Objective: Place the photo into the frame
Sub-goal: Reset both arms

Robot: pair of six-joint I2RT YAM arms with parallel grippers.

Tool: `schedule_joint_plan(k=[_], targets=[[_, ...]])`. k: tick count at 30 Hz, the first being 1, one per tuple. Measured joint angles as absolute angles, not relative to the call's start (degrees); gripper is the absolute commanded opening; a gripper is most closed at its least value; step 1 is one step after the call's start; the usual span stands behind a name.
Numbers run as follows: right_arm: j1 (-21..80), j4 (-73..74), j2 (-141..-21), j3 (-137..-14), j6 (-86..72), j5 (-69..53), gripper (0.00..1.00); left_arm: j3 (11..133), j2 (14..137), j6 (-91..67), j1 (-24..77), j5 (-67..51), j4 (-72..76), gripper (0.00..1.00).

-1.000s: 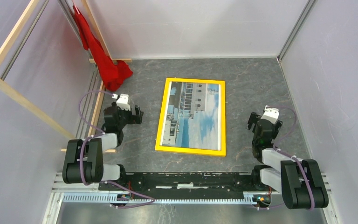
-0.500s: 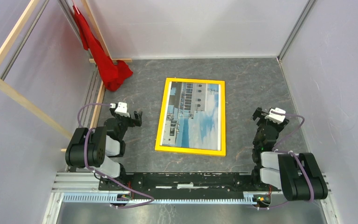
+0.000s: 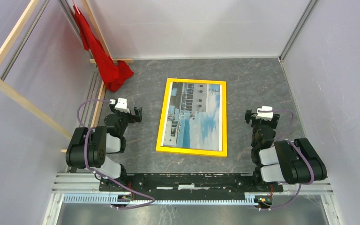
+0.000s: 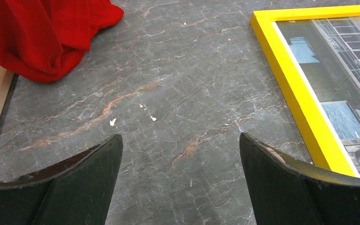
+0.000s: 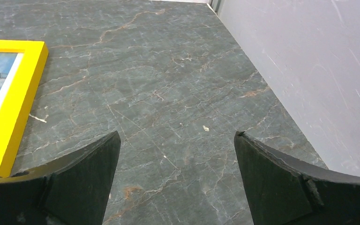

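Observation:
The yellow frame [image 3: 192, 117] lies flat, front up, in the middle of the grey table. The photo [image 3: 194, 115] of a white-grey building and blue sky sits inside it. The frame's left border shows in the left wrist view [image 4: 300, 93] with the photo [image 4: 344, 70] behind glass; its right border shows in the right wrist view [image 5: 16, 108]. My left gripper [image 3: 132, 112] is open and empty, left of the frame [image 4: 180, 140]. My right gripper [image 3: 261, 116] is open and empty, right of the frame [image 5: 178, 138].
A red cloth [image 3: 104, 58] hangs from a wooden rack [image 3: 9, 89] at the back left and lies bunched on the table [image 4: 37, 33]. Grey walls enclose the table; the right wall [image 5: 309, 61] is close to my right gripper.
Both arms have moved slightly forward, away from their bases. The right gripper has turned and risen a little; the left gripper has shifted slightly. The frame and photo have not moved.

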State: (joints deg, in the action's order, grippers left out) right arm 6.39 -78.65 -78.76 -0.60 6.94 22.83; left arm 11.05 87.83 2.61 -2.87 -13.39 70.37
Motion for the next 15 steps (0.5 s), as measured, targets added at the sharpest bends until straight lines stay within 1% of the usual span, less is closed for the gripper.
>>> schedule_joint_plan(k=[15], targets=[[6.4,-78.3,-78.7,-0.6,7.9,22.7,0.98,11.0,87.8,2.6,-2.9,-13.4,70.3,1.00]])
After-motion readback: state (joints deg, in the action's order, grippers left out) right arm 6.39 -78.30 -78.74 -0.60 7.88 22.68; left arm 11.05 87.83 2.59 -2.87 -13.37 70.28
